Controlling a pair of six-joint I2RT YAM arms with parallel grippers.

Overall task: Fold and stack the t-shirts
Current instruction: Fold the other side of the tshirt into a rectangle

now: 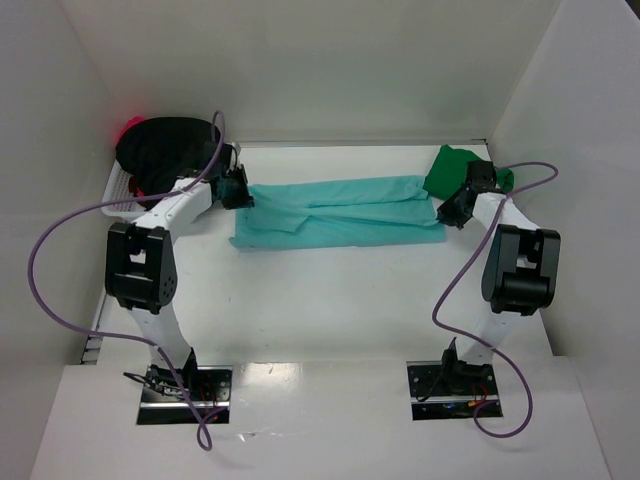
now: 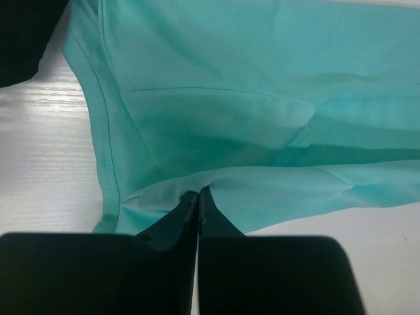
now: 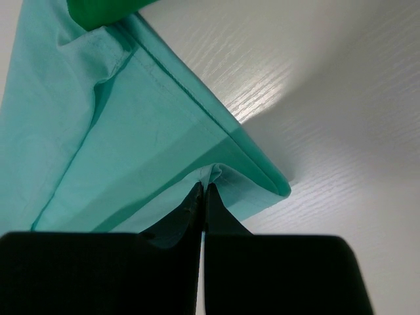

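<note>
The light teal t-shirt [image 1: 340, 210] lies stretched out as a long folded band across the far middle of the table. My left gripper [image 1: 238, 192] is shut on its left end; the pinched fold shows in the left wrist view [image 2: 197, 187]. My right gripper [image 1: 450, 212] is shut on its right end, the pinch showing in the right wrist view [image 3: 205, 180]. The dark green t-shirt [image 1: 462, 170] lies bunched at the far right, just behind my right gripper. The black t-shirt [image 1: 165, 150] is heaped at the far left, with the red-pink t-shirt [image 1: 128, 128] peeking out behind it.
A white basket [image 1: 118, 200] at the far left holds the black and red-pink shirts. White walls enclose the table on the left, back and right. Purple cables loop out from both arms.
</note>
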